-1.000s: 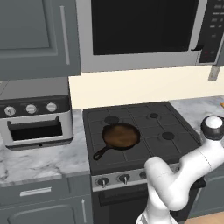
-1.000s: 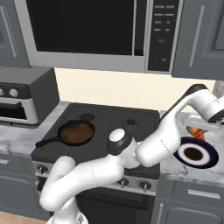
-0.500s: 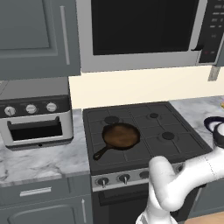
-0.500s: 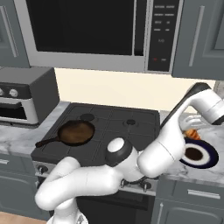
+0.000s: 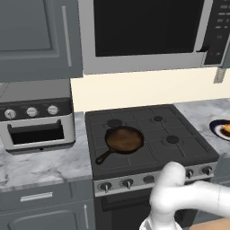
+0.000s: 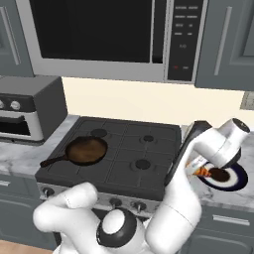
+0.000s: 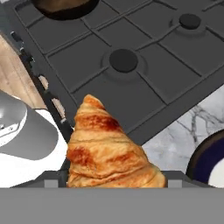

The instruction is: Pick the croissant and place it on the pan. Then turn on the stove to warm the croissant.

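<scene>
The croissant (image 7: pixel 109 151) is picked up, gripped in the half-closed gripper (image 6: pixel 198 171) above the counter between the stove's (image 6: pixel 119 154) right edge and the plate (image 6: pixel 233 181). It still has to go into the pan (image 6: pixel 87 150), at about nine o'clock, and no knob looks turned. The arm reaches right with its wrist bent downward.

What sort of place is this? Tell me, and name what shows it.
A home-style kitchen, rendered rather than real. A black gas stove with a pan on it sits under a built-in microwave, with a toaster oven on the marble counter.
</scene>
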Motion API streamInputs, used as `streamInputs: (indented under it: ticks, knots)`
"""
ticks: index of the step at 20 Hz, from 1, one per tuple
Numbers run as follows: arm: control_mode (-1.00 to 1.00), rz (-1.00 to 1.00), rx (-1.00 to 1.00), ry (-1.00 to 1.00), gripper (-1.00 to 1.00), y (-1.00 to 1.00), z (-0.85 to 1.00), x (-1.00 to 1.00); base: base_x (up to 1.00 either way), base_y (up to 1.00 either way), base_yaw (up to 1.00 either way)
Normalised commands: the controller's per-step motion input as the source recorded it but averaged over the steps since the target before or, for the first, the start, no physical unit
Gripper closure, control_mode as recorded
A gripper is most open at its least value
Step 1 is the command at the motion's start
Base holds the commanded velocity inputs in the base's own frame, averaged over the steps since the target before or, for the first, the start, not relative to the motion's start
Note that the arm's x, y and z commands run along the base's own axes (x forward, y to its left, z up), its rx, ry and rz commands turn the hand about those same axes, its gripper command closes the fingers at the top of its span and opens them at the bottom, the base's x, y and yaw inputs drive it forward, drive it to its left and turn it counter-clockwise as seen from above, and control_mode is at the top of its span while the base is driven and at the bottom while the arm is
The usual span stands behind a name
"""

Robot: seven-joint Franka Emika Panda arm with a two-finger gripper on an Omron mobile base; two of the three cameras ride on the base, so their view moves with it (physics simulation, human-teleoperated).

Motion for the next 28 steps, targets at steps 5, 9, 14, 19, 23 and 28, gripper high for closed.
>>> streamInputs:
  ticks: [5,9,14,19,23,28]
  knots:
    - [-1.0,0.01,-0.24,-0.16,1.0,1.0,0.0,-0.61,0.0,0.0,0.0]
    - [-1.0,-0.01,-0.18,-0.09,1.0,1.0,0.74,-0.08,0.0,0.0,0.0]
    - [-1.0,-0.05,-0.15,-0.01,1.0,1.0,1.0,0.0,0.0,0.0,0.0]
    - [-1.0,-0.04,-0.11,0.02,1.0,0.97,1.0,0.0,0.0,0.0,0.0]
    - [-1.0,0.0,-0.05,0.13,1.0,0.96,0.92,0.0,0.0,0.0,0.0]
    - [-1.0,0.0,-0.02,0.23,1.0,0.98,0.39,0.0,0.0,0.0,0.0]
